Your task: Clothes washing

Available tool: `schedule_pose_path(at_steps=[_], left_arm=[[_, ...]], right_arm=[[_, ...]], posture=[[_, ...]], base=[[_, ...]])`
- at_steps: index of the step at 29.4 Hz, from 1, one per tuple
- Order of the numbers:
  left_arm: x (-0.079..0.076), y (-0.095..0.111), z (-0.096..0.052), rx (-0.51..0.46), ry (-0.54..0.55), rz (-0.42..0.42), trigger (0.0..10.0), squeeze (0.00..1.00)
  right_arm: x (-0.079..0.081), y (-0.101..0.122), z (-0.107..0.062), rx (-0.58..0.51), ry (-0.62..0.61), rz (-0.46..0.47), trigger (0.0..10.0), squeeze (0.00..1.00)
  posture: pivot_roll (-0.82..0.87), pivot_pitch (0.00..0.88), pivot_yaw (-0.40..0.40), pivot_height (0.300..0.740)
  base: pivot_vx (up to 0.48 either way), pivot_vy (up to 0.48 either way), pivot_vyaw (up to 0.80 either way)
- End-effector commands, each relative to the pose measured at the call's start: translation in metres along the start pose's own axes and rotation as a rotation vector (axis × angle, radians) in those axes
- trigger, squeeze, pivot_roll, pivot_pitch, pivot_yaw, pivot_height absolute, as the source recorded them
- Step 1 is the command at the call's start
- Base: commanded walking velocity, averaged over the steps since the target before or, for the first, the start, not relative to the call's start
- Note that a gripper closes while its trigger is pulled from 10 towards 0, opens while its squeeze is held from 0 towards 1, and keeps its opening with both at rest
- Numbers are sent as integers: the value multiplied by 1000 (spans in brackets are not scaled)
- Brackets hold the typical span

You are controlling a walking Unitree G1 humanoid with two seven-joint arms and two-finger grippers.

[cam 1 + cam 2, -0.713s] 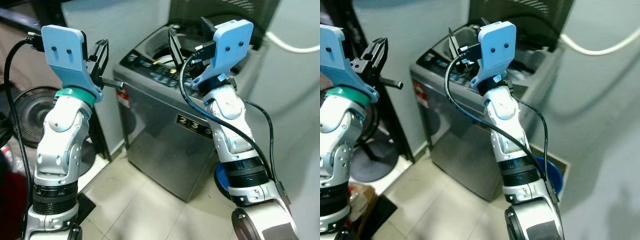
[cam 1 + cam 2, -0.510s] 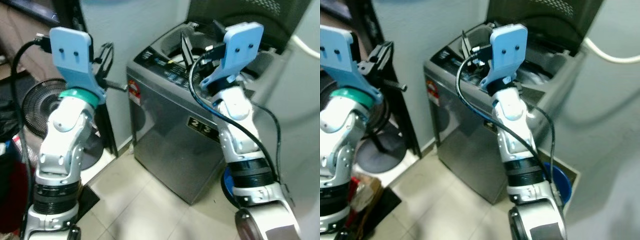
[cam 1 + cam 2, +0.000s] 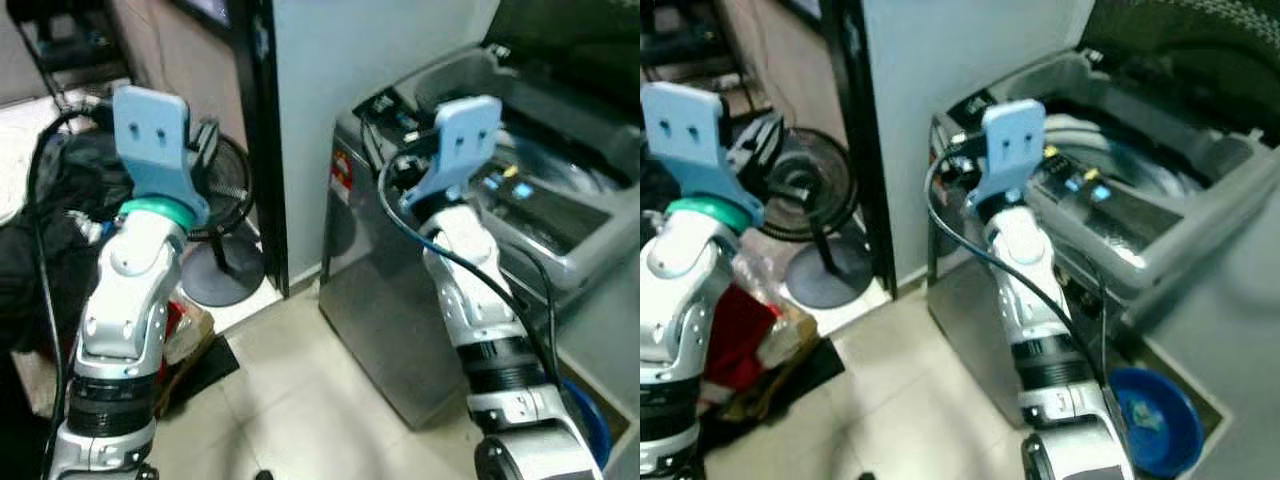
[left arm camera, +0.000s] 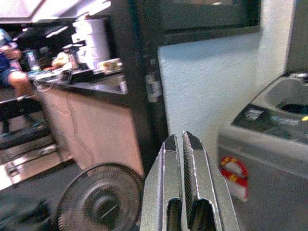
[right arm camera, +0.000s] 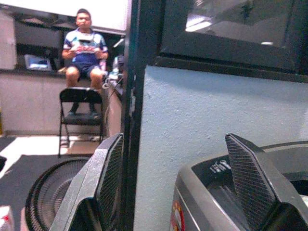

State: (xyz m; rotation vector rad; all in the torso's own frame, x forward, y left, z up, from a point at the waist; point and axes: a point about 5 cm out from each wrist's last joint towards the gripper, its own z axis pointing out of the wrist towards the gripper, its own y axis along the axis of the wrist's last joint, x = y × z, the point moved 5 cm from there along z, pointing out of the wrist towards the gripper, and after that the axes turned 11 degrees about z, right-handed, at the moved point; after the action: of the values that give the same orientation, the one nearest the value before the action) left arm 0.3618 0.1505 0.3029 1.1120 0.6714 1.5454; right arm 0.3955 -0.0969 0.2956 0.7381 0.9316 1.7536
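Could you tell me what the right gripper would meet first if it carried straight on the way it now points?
Probably the pale blue painted wall: the right gripper aims at it with fingers open, above the grey top-loading washing machine's corner. Depth is unclear.

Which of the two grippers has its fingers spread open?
The right gripper: its two fingers stand wide apart, framing the washing machine. The left gripper has its fingers pressed together.

washing machine (image 3: 420,300): grey, red sticker | fan (image 3: 805,185): black | basin (image 3: 1155,415): blue
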Motion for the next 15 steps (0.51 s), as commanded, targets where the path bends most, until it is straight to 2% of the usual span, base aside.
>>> schedule_pose_path(at_steps=[1, 15], left_arm=[[6, -3, -2, 10, 20, 17, 10000, 0], [6, -5, -2, 12, 31, 19, 10000, 0]], right_arm=[[8, -6, -1, 17, 21, 23, 10000, 0], [9, -5, -2, 13, 19, 36, 10000, 0]], posture=[[47, 0, 25, 740], [45, 0, 26, 740]], base=[[0, 0, 800], [0, 0, 797]])
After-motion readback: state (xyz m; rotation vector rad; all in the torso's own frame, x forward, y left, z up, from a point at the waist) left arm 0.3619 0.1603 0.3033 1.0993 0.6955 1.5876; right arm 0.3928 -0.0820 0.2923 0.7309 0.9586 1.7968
